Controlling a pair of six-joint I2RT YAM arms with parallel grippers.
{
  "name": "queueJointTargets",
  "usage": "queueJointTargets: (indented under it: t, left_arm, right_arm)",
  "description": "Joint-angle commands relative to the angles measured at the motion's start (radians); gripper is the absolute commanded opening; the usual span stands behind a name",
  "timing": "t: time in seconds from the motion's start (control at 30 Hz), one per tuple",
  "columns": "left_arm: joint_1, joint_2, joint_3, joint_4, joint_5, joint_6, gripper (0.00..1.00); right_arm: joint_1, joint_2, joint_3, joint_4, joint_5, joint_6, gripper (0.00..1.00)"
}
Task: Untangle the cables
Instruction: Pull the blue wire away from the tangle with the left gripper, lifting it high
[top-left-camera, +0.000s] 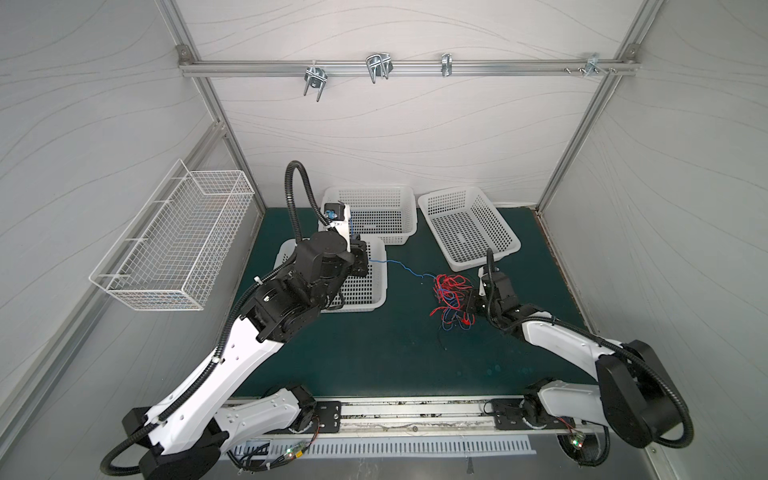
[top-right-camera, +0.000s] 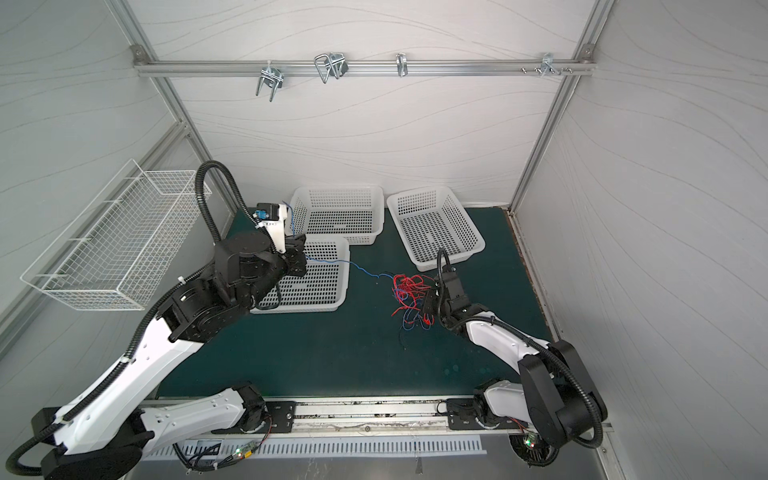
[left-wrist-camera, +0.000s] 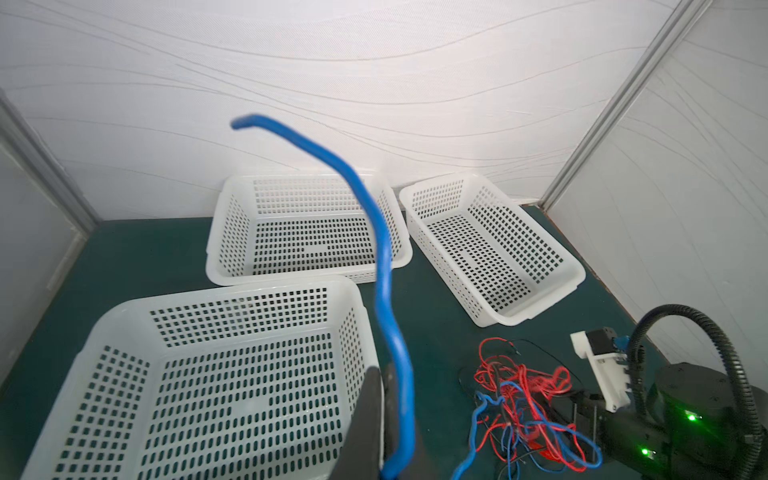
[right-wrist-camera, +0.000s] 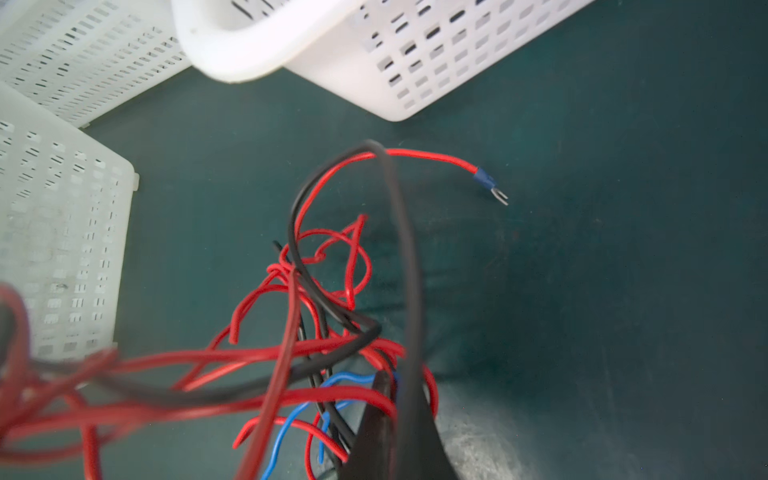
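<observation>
A tangle of red, blue and black cables (top-left-camera: 451, 291) (top-right-camera: 409, 291) lies on the green mat right of centre. One blue cable (top-left-camera: 399, 266) (top-right-camera: 357, 268) runs slackly from it leftward to my left gripper (top-left-camera: 360, 259) (top-right-camera: 300, 259), which hovers over the near white basket. In the left wrist view that gripper (left-wrist-camera: 384, 374) is shut on the blue cable (left-wrist-camera: 386, 266), whose free end arcs upward. My right gripper (top-left-camera: 469, 305) (top-right-camera: 428, 303) sits at the tangle's right side. Its jaws (right-wrist-camera: 390, 382) are shut among the cables, with a black cable (right-wrist-camera: 409, 249) rising from between them.
Three white perforated baskets stand on the mat: near left (top-left-camera: 376, 305), back centre (top-left-camera: 370, 190) and back right (top-left-camera: 424, 203). A wire basket (top-left-camera: 174, 232) hangs on the left wall. A red cable ends in a blue fork terminal (right-wrist-camera: 490, 185).
</observation>
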Motion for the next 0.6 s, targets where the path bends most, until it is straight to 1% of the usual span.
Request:
queueJointTargets:
  t: [0.0, 0.13, 0.23, 0.3, 0.43, 0.57]
  left_arm:
    - [0.024, -0.081, 0.078, 0.014, -0.199, 0.066, 0.0]
    - [0.024, -0.124, 0.083, -0.018, -0.248, 0.087, 0.0]
    - [0.024, -0.151, 0.063, -0.02, -0.26, 0.087, 0.0]
    - [0.024, -0.162, 0.058, -0.029, -0.286, 0.088, 0.0]
    - [0.024, -0.181, 0.108, -0.087, -0.405, 0.131, 0.0]
    - [0.024, -0.225, 0.13, -0.087, -0.423, 0.167, 0.0]
  right_arm:
    - [-0.044, 0.024, -0.019, -0.185, 0.081, 0.003, 0.0]
    - [-0.049, 0.028, -0.005, -0.195, 0.078, -0.013, 0.0]
    - [-0.048, 0.028, 0.006, -0.192, 0.064, -0.024, 0.0]
    - [-0.051, 0.033, 0.014, -0.202, 0.074, -0.027, 0.0]
    - [-0.086, 0.038, 0.018, -0.223, 0.064, -0.022, 0.0]
    - [-0.112, 0.027, 0.01, -0.231, 0.066, -0.02, 0.0]
